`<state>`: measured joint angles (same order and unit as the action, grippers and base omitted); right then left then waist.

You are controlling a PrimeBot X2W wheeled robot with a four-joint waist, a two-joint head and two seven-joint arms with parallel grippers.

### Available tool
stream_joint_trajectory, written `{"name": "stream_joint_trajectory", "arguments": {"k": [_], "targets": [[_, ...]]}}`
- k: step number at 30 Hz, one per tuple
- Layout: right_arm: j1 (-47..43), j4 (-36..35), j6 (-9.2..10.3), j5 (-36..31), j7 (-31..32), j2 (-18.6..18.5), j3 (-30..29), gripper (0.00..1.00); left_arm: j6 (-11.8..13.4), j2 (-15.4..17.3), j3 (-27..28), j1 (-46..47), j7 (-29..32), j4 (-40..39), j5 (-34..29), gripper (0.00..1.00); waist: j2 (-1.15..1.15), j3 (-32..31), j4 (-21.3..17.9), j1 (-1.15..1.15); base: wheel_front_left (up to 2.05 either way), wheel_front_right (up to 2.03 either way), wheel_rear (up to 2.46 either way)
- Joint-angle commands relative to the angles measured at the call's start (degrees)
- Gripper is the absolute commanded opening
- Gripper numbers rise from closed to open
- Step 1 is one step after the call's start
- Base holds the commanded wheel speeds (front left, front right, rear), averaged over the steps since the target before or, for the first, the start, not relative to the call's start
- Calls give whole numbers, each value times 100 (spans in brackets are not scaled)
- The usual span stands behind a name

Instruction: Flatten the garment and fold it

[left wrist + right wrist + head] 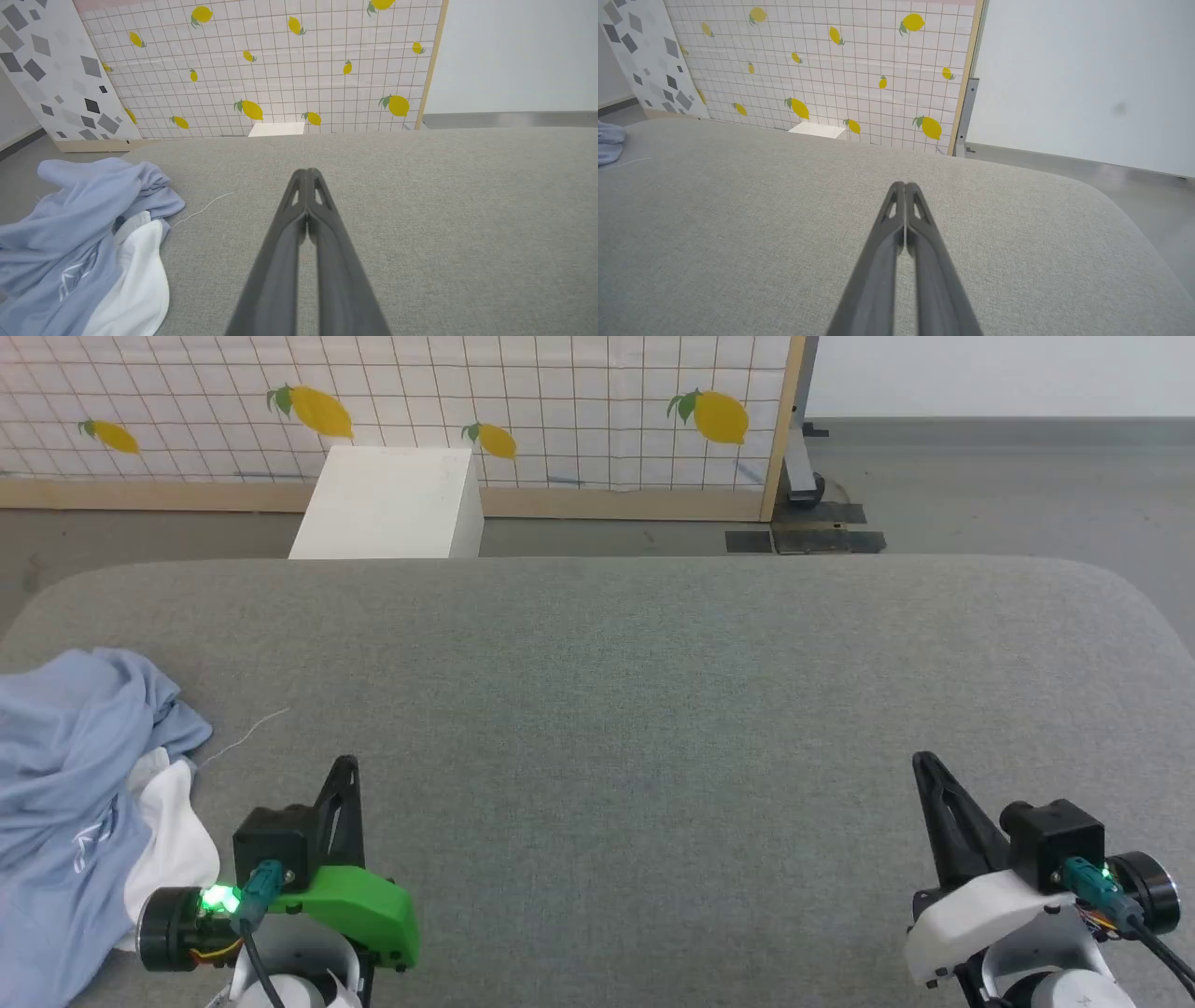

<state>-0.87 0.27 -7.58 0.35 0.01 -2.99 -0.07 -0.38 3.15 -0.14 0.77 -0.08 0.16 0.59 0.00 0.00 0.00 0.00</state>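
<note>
Nearest the robot, the left gripper (347, 767), two long dark fingers on a green-capped wrist, is hovering over the grey woven padded surface (653, 709) with its jaws pressed fully together and nothing between them. The right gripper (924, 763), on a white-capped wrist, is hovering well apart on the other side, its jaws likewise closed tight and empty.

Near the left gripper, on its left, the garment (65, 775), a soft light blue knit T-shirt with a small white print, is lying crumpled at the surface's left edge. A fold of white fabric (173, 826) is showing under it, and a thin white thread (245, 735) is trailing from it.

Farther back, a white box (392, 504) is standing before a lemon-printed grid panel (560, 411).

Flattening looks not yet begun, so the step in hand is reaching for the shirt. The next move is calling for the left jaws to open, swing left and pinch an edge.
</note>
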Motion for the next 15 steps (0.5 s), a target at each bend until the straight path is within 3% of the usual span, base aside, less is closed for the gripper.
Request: {"name": "stream_joint_trajectory", "arguments": {"k": [1,15], "targets": [[87,-27,9,-35,-1,12,7,0,38,-27,14,-77,8,-16,-59,0,0,0,0,0,0,0,0],[87,-27,9,-35,-1,12,7,0,38,-27,14,-77,8,-16,-59,0,0,0,0,0,0,0,0]]}}
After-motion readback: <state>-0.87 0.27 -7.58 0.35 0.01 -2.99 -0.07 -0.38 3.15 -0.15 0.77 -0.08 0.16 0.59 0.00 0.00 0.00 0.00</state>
